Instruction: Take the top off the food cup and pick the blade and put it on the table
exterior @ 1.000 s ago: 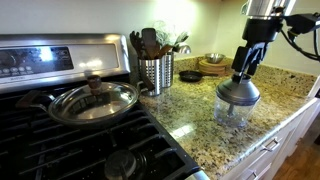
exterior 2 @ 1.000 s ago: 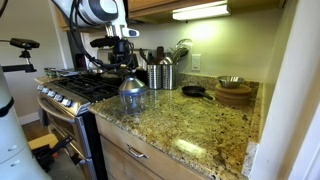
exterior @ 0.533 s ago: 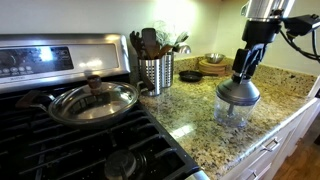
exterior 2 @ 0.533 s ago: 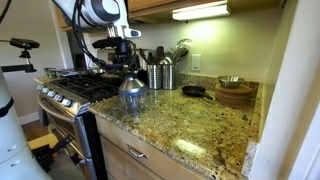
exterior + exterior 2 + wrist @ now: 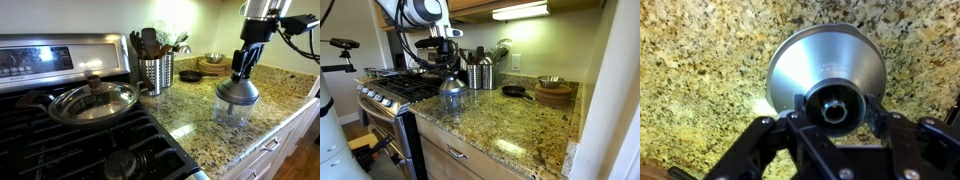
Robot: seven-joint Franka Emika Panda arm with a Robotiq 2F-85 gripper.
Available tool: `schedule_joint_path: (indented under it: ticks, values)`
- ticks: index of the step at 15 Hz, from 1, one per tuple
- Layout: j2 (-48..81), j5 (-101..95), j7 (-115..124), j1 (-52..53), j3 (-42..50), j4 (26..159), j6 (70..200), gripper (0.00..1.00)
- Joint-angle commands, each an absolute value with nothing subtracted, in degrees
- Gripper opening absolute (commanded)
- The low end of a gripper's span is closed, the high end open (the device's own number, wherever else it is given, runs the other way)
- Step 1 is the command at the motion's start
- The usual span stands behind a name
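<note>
The grey dome-shaped top (image 5: 238, 92) sits on the clear food cup (image 5: 232, 114), which stands on the speckled granite table (image 5: 190, 105); both exterior views show this (image 5: 451, 84). My gripper (image 5: 240, 74) comes straight down over the top. In the wrist view my gripper (image 5: 833, 108) has a finger against each side of the round neck of the top (image 5: 825, 60), shut on it. The top still rests on the cup (image 5: 452, 101). The blade is hidden under the top.
A perforated steel utensil holder (image 5: 155, 72) stands behind the cup. A pan with a glass lid (image 5: 93, 100) sits on the black stove. A small black skillet (image 5: 514, 91) and a steel bowl on stacked round wooden boards (image 5: 554, 95) stand further along the counter.
</note>
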State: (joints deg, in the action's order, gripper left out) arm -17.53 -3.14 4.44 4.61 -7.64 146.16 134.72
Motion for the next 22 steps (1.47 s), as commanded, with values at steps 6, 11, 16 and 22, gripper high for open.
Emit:
schedule_joint_path:
  ticks: [6, 11, 16, 22]
  values:
    - [-21.27, -2.15, 3.72, 5.26, -6.96, 146.82, 132.13, 0.35]
    - [-25.82, -2.32, 3.53, 4.82, -6.39, 146.82, 128.19, 0.35]
    - [-29.59, -3.40, 3.81, 2.71, -4.31, 145.58, 123.76, 0.35]
    - [-27.14, -3.51, 4.02, -2.19, 0.53, 144.95, 126.68, 0.35]
